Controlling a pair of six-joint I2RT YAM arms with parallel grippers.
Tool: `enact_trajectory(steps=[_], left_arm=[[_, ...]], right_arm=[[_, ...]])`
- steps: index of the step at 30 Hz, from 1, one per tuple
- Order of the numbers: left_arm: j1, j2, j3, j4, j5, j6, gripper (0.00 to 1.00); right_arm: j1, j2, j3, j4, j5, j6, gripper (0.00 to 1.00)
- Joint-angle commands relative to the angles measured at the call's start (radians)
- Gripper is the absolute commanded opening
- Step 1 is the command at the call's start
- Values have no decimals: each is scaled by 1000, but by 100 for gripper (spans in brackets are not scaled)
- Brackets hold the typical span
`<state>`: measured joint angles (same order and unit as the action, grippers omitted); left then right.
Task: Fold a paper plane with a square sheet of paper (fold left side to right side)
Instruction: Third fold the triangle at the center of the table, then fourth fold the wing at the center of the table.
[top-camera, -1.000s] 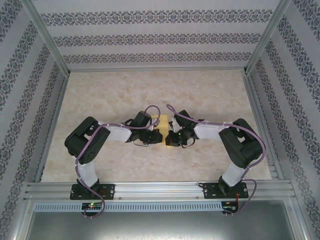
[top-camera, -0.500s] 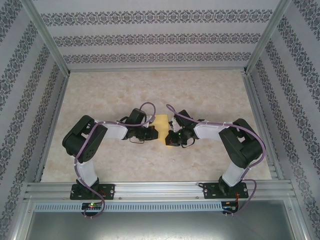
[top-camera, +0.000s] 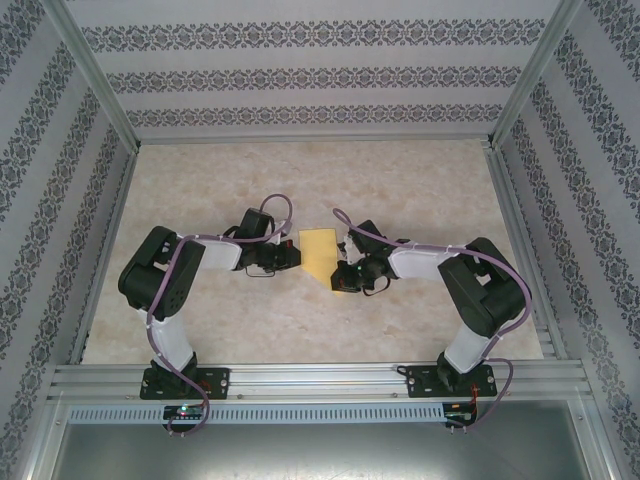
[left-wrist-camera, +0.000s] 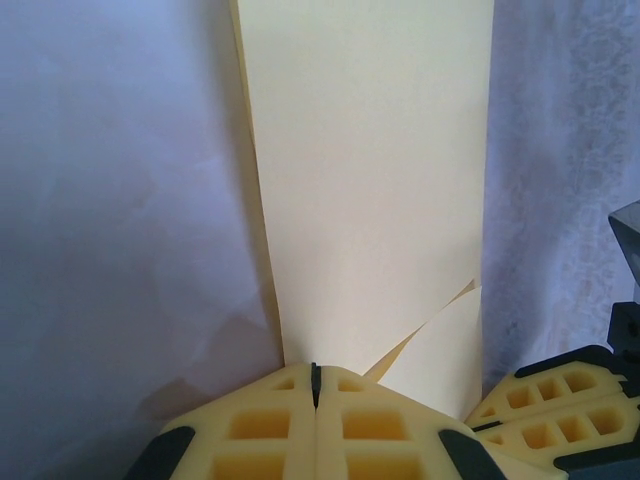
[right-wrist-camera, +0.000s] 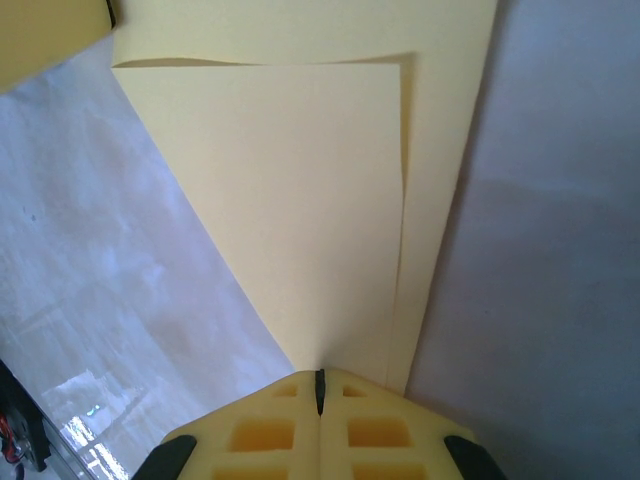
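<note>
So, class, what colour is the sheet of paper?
The paper is plain pale yellow, unmarked; it shows best in the left wrist view.

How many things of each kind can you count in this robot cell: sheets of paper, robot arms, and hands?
yellow paper sheet: 1
robot arms: 2, the left arm and the right arm
hands: 2, the left hand and the right hand, both shut
Total: 5

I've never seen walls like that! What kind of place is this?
Probably a robot test booth, not a real room: a metal frame holds patterned wall panels around a marbled tabletop. The left arm and right arm are bolted to a rail, working on yellow paper.
</note>
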<state>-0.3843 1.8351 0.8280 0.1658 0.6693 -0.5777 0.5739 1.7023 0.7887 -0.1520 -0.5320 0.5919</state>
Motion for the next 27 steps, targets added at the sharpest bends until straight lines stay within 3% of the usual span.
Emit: enact_trajectory(steps=[1,2,6,11,13,20,27], left_arm=[[52,-60,-40,-63,-117,36,7],[55,-89,-48,-73,-122,33,10],[61,-207,-82,-116,-142,6,25],[48,-293,-162,-66,-89,-121,39],[29,-290,-182,-30,-61,-170,44],[-63,-206,-172,100,-36,-331,52],[-103,-110,-124,154,-32,-383,53]], right_arm=[[12,-27,-48,13,29,-5,2],[12,-48,-56,46,28,-1,6],[12,-153,-84,126,82,-11,37],[0,-269,-107,103,242,-102,67],[-24,-263,-105,127,227,-136,73],[-51,-104,0,157,97,-222,69],[-52,-44,10,161,147,-216,57]])
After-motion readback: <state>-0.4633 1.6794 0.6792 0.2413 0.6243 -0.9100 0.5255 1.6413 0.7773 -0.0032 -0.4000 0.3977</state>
